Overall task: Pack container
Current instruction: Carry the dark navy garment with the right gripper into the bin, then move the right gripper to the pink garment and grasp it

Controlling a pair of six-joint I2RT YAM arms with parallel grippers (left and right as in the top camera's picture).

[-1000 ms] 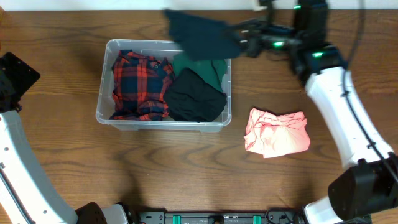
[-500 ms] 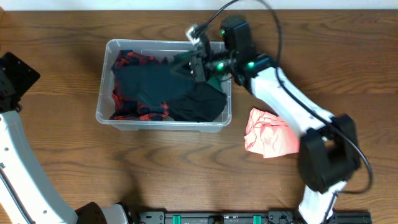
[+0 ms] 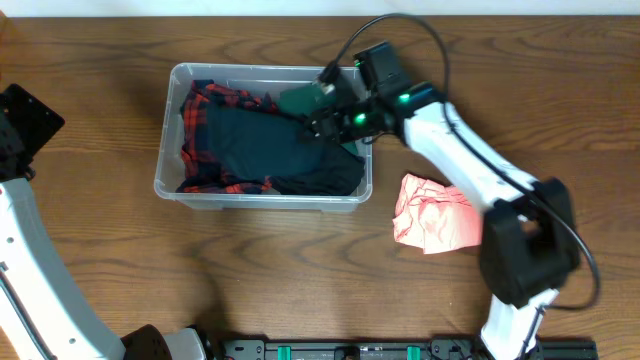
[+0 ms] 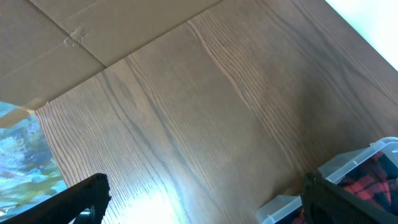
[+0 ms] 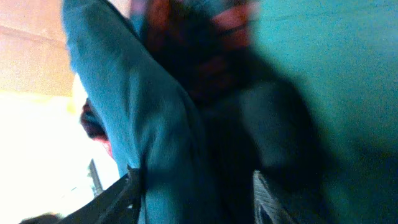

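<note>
**Right hand point(image 3: 322, 122) low over the container point(image 3: 262, 201), dark garment point(image 3: 250, 145) beneath it**

The container sits on the bench point(image 3: 300, 290) toward the far edge, left of centre. The hand hangs just inside its right end, probably so the garment drapes flat over the plaid shirt point(image 3: 200, 100). The overhead view shows that spread. The blurred right wrist view shows teal cloth by its parted fingers point(image 5: 132, 186), but I cannot tell whether they pinch it. The left hand point(image 4: 205, 186), wide open and empty, sits by the left edge. A pink garment point(image 3: 445, 215) lies unpacked toward the right edge.
</note>
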